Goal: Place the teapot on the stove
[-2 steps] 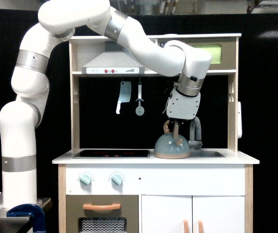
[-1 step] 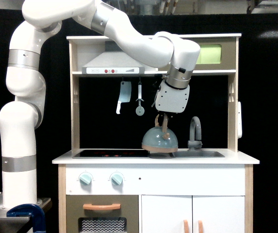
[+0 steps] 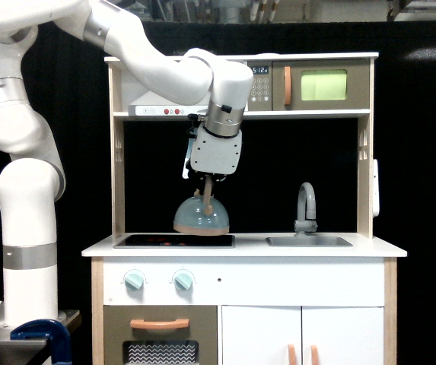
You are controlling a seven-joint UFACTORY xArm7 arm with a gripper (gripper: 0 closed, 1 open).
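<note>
One pale blue-grey dome-shaped toy teapot hangs from our gripper, clamped on its tan handle, over the flat black stove — next, we judge, lower gently and release.

The toy microwave's display on the play kitchen's top shelf shows digits that look like "5:12"; the keypad below it is too small to read.
</note>
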